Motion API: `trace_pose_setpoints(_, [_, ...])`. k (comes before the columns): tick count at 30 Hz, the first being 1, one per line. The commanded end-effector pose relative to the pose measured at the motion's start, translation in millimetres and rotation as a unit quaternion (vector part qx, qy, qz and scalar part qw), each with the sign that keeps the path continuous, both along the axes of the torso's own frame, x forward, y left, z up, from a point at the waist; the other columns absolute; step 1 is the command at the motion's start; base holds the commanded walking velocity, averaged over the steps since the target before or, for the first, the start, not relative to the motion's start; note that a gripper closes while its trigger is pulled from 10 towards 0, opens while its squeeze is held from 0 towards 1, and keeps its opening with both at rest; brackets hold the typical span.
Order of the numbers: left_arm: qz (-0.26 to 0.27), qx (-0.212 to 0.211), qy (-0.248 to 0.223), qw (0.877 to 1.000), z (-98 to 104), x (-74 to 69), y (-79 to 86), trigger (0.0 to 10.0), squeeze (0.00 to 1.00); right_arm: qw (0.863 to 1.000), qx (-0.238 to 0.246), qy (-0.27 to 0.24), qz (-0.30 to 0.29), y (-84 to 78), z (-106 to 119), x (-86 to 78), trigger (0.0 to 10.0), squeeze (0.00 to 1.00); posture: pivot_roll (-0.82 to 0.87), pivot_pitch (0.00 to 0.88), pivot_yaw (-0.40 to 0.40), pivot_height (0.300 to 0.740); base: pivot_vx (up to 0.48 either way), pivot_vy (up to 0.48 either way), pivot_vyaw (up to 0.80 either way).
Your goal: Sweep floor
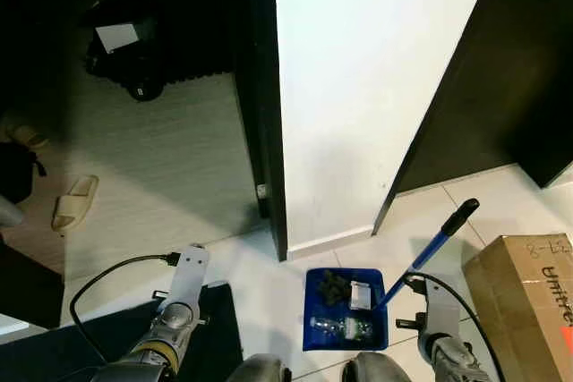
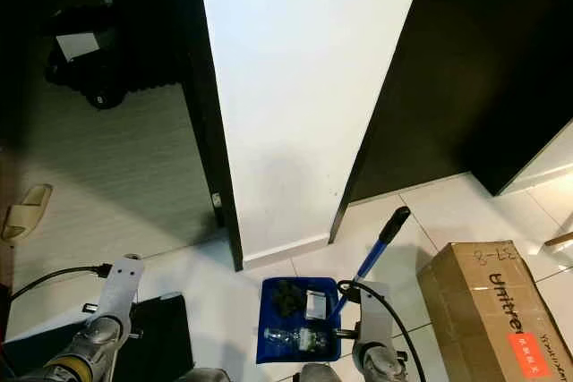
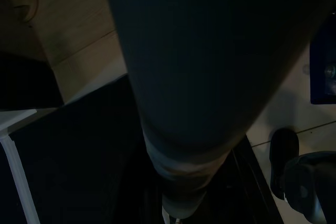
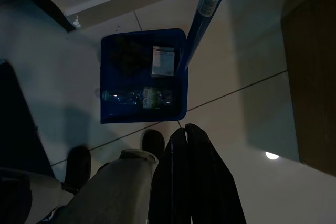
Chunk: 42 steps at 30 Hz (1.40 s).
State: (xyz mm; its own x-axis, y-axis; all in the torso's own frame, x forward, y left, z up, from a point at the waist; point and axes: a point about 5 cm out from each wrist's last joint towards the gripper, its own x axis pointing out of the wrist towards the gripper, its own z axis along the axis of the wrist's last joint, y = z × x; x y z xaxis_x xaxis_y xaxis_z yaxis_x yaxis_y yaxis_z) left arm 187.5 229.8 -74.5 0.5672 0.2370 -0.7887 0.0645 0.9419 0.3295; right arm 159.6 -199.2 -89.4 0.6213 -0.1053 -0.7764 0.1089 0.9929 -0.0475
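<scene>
A blue dustpan [image 1: 346, 309] sits on the pale tiled floor [image 1: 269, 266] just in front of the robot's feet, close to the base of a white wall [image 1: 358, 87]. Inside it lie a clear plastic bottle [image 4: 137, 98] with a green label, a small white box [image 4: 163, 60] and a clump of dark scraps [image 1: 333, 286]. Its long blue handle [image 1: 431, 248] with a black grip rises from the right edge of the pan and leans away toward the right.

The right hand [image 4: 185, 136] hangs low beside the pan, its two black fingers pressed together and gripping nothing; it is near the handle but not touching it. The left arm hangs idle on the other side above a black mat [image 1: 210, 328], and I cannot tell whether the left hand is open or closed, since its wrist view is very dark and largely blocked by a dark, pole-like object close to the camera.

A cardboard box [image 1: 528, 292] with printed lettering stands on the tiles to the right. Beyond a dark door frame [image 1: 264, 105] on the left is a wood-look floor with a beige slipper [image 1: 73, 201].
</scene>
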Motion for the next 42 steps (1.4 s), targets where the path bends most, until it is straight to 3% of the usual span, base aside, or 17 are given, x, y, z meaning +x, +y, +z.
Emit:
trace_pose_setpoints(1, [-0.003,0.016,0.015,1.0,-0.9,-6.8,10.3,10.0,0.0,1.0,-0.005,0.001,-0.001,-2.0,0.0,-0.9,10.0,0.0,0.07,0.0,0.01,0.74,0.0,0.0,0.0])
trace_pose_setpoints(34, [-0.004,0.017,0.014,1.0,-1.2,-7.0,9.2,10.0,0.0,1.0,-0.017,0.011,0.013,-9.5,-0.6,-4.8,10.0,0.0,0.08,0.0,0.007,0.74,0.0,0.0,0.0])
trace_pose_setpoints(42, [-0.003,0.015,0.013,1.0,-0.6,-5.3,8.8,10.0,0.0,1.0,-0.012,0.009,0.015,-3.3,-0.6,-2.2,10.0,0.0,0.08,0.0,0.005,0.74,0.0,0.0,0.0])
